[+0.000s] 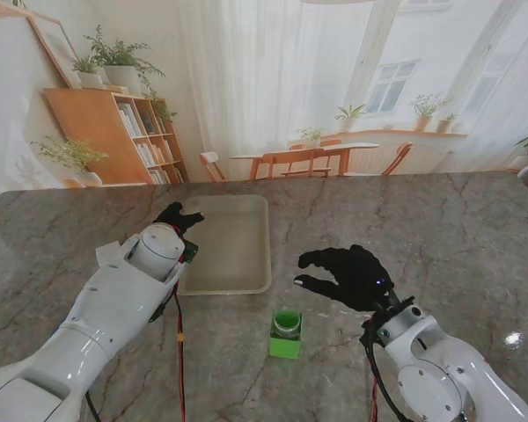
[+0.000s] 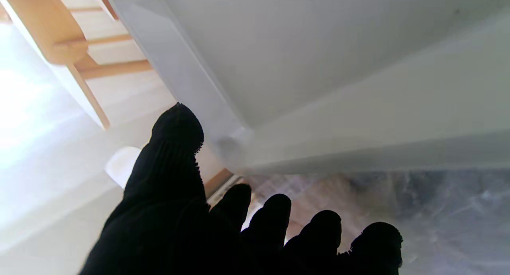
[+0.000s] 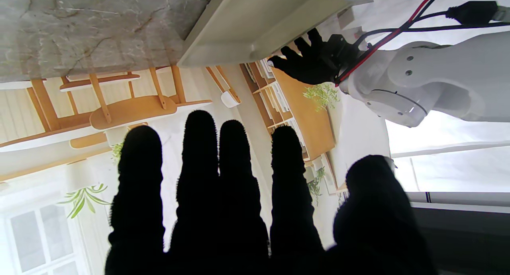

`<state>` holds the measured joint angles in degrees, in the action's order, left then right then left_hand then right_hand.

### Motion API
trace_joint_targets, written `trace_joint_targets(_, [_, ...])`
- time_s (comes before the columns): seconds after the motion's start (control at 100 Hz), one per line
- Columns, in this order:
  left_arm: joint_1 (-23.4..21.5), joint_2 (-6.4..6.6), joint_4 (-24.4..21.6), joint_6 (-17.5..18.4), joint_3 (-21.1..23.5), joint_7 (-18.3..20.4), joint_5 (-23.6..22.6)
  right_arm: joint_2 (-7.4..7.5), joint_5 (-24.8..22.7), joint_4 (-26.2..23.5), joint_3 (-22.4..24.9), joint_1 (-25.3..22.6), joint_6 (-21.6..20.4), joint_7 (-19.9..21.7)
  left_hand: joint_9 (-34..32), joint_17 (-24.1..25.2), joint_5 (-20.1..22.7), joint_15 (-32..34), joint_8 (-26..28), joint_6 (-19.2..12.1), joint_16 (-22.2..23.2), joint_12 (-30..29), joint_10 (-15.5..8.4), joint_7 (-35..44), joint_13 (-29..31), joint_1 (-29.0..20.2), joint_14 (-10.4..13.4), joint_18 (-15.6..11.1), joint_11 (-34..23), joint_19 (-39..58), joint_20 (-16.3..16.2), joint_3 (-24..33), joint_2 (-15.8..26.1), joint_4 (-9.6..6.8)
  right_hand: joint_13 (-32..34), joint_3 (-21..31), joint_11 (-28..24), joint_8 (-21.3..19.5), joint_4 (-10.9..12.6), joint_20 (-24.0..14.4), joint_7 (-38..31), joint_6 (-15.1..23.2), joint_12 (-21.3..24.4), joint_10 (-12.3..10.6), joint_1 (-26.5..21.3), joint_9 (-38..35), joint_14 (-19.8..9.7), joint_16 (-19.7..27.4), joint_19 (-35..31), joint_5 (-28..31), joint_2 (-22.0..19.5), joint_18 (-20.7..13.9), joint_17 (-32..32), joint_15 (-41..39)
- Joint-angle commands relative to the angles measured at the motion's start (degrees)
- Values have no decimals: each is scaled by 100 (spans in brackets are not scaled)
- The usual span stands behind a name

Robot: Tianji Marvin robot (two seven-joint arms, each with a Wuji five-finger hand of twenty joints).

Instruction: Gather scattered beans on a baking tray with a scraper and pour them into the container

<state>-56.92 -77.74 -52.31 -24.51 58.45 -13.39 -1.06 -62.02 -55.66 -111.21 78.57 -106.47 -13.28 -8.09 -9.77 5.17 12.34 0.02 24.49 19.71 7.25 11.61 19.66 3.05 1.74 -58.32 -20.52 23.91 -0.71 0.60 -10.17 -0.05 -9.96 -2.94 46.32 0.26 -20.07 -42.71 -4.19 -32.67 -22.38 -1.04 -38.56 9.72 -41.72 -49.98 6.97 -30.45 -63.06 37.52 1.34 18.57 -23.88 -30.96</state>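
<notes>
Green container (image 1: 286,334) only in stand view.

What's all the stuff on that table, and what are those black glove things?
baking tray: one, cream white, on the table's middle, left of centre; no beans or scraper that I can make out
container: one, green, on the table nearer to me than the tray's right corner
table: one, grey-brown marble pattern
left robot hand: one, black glove, at the tray's left rim, fingers apart, holding nothing
right robot hand: one, black glove, to the right of the container, fingers spread, holding nothing
arms: two, white, rising from the near corners
</notes>
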Motion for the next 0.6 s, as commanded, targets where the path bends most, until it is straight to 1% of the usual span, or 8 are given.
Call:
trace_joint_targets(0.0, [-36,197,-167,273,-80,145,-366,1,7,9,23,-36,29,88,261,-38,-290,-182,-56,-70,-252,-93,-256,-122,-233,175,367,-346,71,-187,358,-115,243,392,27,-68,74,118,203,-129,62,7,50,31,-64,8,9,5,-107,-46,-138,120,15,26])
trace_joint_targets(0.12, [-223,420,-742,659,-35,208,-869,1,-17,-4,49,-56,65,92,337,-76,-394,-168,-27,-132,-416,-95,-328,-114,-210,212,506,-499,47,-174,474,-118,312,398,17,-69,75,118,203,-130,65,7,51,27,-65,15,5,6,-111,-54,-131,119,12,29])
trace_joint_targets(0.2, [-478,524,-1379,799,150,128,-1095,-1,-25,-10,60,-74,101,85,284,-114,-360,-119,-1,-132,-376,-80,-354,-81,-178,220,544,-605,19,-127,452,-119,334,399,12,-67,78,119,204,-128,66,-3,52,30,-66,24,2,8,-106,-57,-131,116,20,31])
trace_joint_targets(0.24, [-629,588,-1731,858,245,129,-1227,-4,-26,-11,66,-86,129,76,232,-98,-350,-72,37,-134,-237,-60,-362,-55,-182,222,533,-584,2,-40,317,-133,353,407,5,-68,81,119,204,-127,70,2,52,33,-65,33,-6,10,-105,-68,-127,108,19,35])
trace_joint_targets(0.32, [-951,718,-2390,998,419,203,-1515,-13,-14,3,79,-106,175,29,-42,22,-203,154,139,-104,357,26,-375,21,-88,238,514,-533,-57,435,-641,-132,384,409,-9,-70,82,121,204,-125,80,-22,52,21,-63,53,-18,11,-102,-91,-120,95,22,37])
trace_joint_targets(0.38, [-1239,833,-2892,1130,552,322,-1784,-21,1,18,95,-122,196,-13,-382,-154,-42,384,230,-70,519,136,-378,104,150,253,479,-319,-147,870,-1222,-147,472,423,-22,-79,83,118,203,-122,84,15,51,4,-51,74,-42,12,-99,-117,-92,67,23,38])
trace_joint_targets(0.47, [-1701,1001,-3551,1397,755,540,-2235,-38,69,53,108,-139,225,-78,-841,-417,216,593,426,-105,682,394,-380,253,645,296,475,-213,-293,1500,-1717,-162,578,432,-70,-84,95,117,207,-111,103,-19,50,1,-40,145,-67,19,-83,-185,-33,0,34,50])
trace_joint_targets(0.59, [-2393,1231,-4309,1783,1068,888,-3022,-57,118,147,130,-138,198,-206,-1377,-762,573,848,703,-246,968,650,-423,452,1301,438,448,-136,-435,2479,-2151,-183,718,449,-212,-71,120,112,232,-25,161,-63,58,-22,46,324,-119,62,65,-350,66,-145,115,120])
